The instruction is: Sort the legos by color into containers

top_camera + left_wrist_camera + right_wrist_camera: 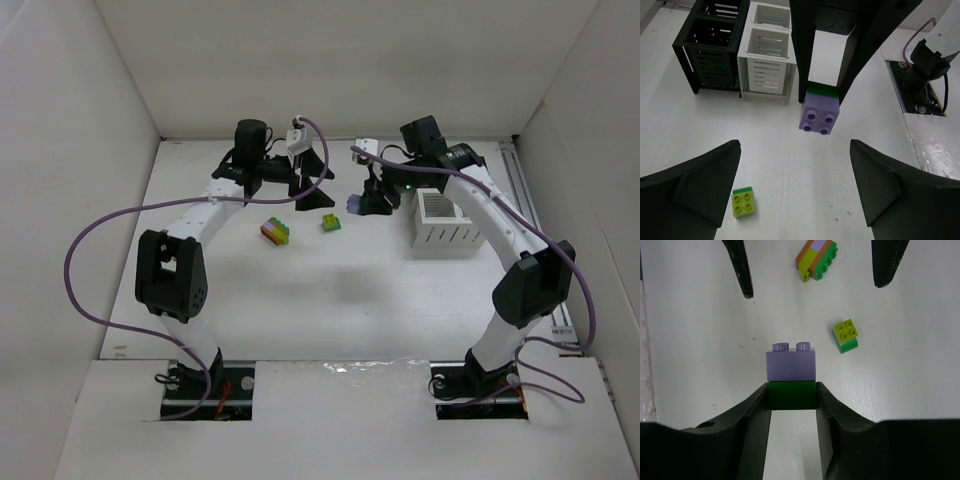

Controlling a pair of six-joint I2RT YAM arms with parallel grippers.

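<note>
- While the right tool [791,390] pinches a green brick [791,399] by two opposite sides, a purple brick [790,365] sits joined to that green one. It sticks out past the fingertips, with its studs pointing away from the tool.
- The right tool's jaws stand narrow, closed on the green brick alone. Neither finger touches the purple brick.
- The left tool [794,150] is spread wide and holds nothing. Its two fingers stop short of the purple brick, which is still out in front of them.
- From the left wrist, the joined pair appears raised off the tabletop [700,340], and the purple studs face the left tool.
- A lime brick [743,201] with a green base lies on the tabletop just beside one finger of the left tool, well apart from the held pair.
- A multicoloured stack [816,259] lies on its side beyond the lime brick, between the left tool's fingertips in the right wrist view.
- The white container [765,60] and the black container [702,55] stand side by side, touching, off to one side of the right tool.
</note>
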